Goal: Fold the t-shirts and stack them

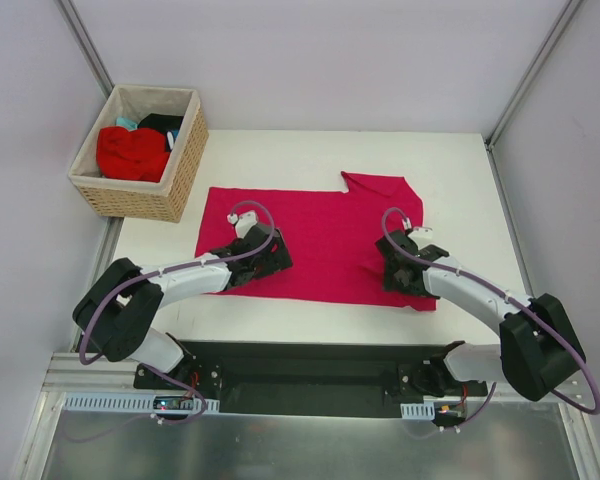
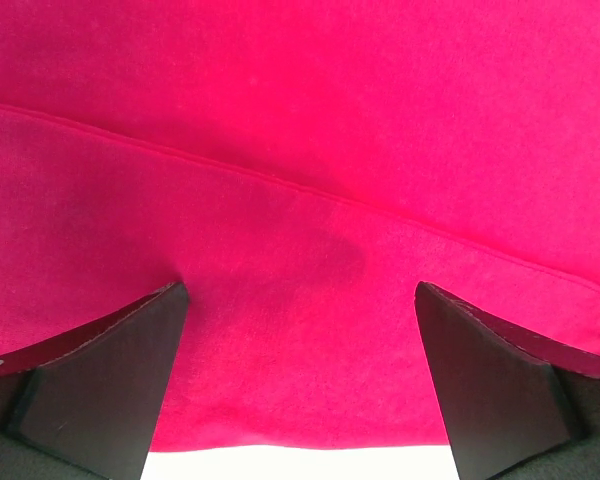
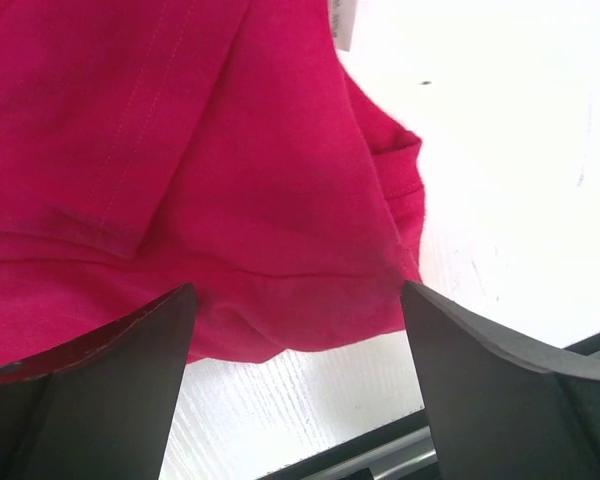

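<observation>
L tool (image 2: 300,290) & R tool (image 3: 298,290) both spread wide, nothing pinched, low over near edge of pink tee (image 1: 320,235). Tee lies flat mid-tabletop (image 1: 460,170), a flap sticking out at 1 o'clock. L at its 7 o'clock, R at 5. Prob first fold at most, no stack yet. Red tee (image 1: 132,152) + others in basket (image 1: 180,170) at 10 o'clock.
</observation>
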